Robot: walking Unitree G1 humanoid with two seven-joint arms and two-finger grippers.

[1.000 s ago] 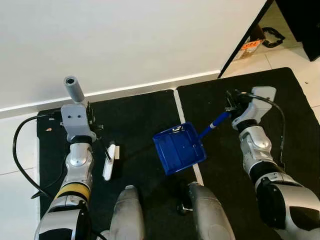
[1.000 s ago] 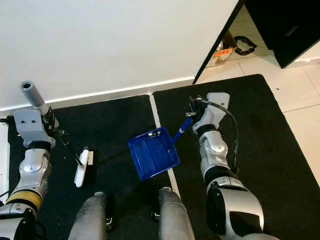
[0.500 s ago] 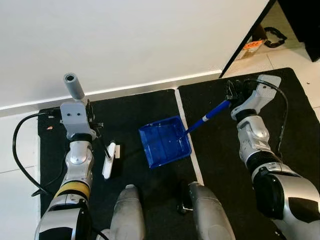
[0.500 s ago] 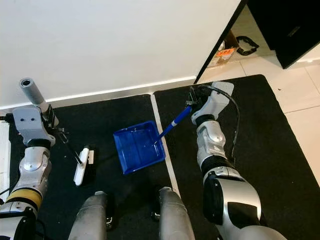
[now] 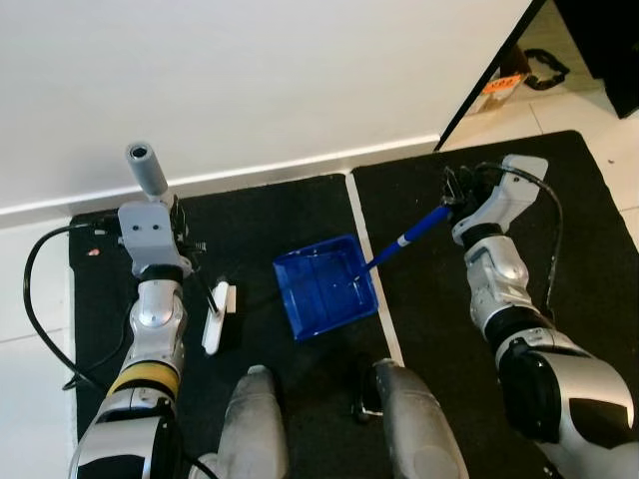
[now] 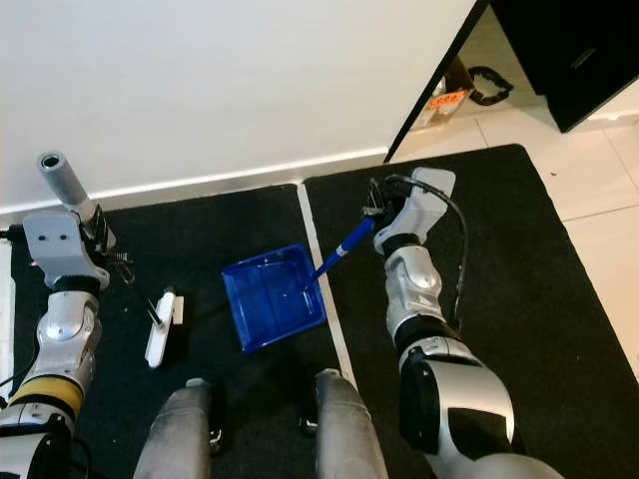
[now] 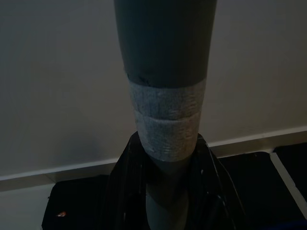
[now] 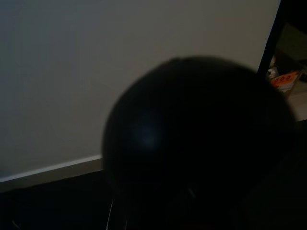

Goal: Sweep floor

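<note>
A blue dustpan (image 5: 324, 287) lies flat on the left black mat (image 5: 270, 215), its blue handle (image 5: 409, 237) rising to the right across the white strip between the mats. My right gripper (image 5: 454, 192) is shut on the top of that handle; the handle's dark round end (image 8: 192, 143) looms close in the right wrist view. My left gripper (image 5: 180, 235) is shut on the grey broom handle (image 5: 145, 170), which has a band of tape (image 7: 165, 112) on it. The white broom head (image 5: 218, 317) rests on the mat left of the dustpan.
A white wall and baseboard (image 5: 250, 175) run close behind the mats. A second black mat (image 5: 589, 230) lies to the right, a dark doorway with an orange item (image 5: 496, 85) beyond it. A black cable (image 5: 35, 299) loops at the left. My legs (image 5: 262, 424) stand below.
My right gripper has swung the dustpan to the left, from over the white strip onto the left mat. The broom and my left arm have stayed put.
</note>
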